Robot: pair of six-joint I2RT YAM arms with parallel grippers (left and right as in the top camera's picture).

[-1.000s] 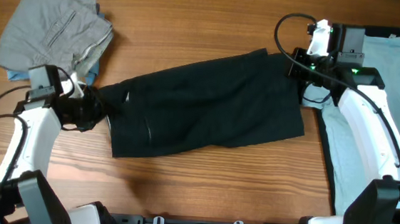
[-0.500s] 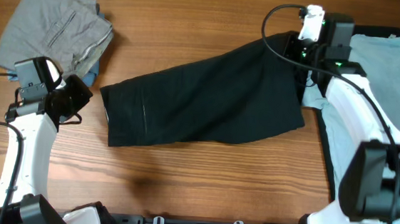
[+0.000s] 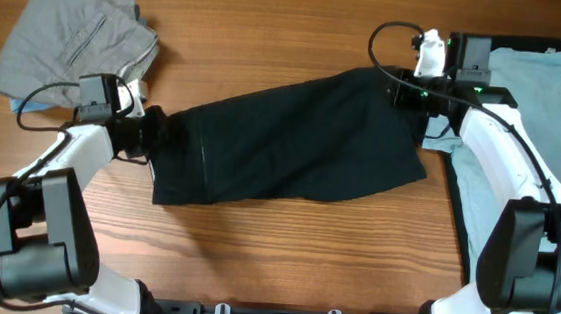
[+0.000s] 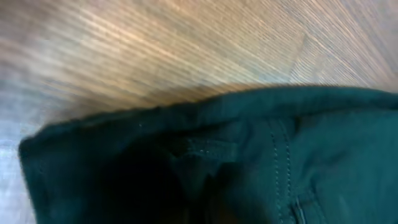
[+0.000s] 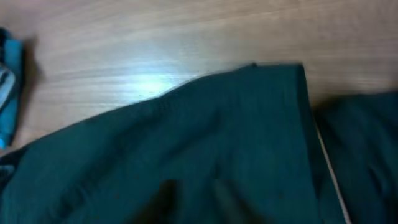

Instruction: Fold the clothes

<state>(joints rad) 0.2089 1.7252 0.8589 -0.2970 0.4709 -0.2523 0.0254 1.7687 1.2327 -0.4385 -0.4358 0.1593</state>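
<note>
left fingers back at edge of black garment, right fingers at far corner, grips unclear, grey pile nearby

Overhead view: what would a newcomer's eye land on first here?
The large black fabric garment stretched slantwise across the middle of the wooden table, with the left claw at its left end and the right claw at its upper right corner. Next, the folded grey garment at the top left and the pale blue T-shirt at the right edge.
</note>
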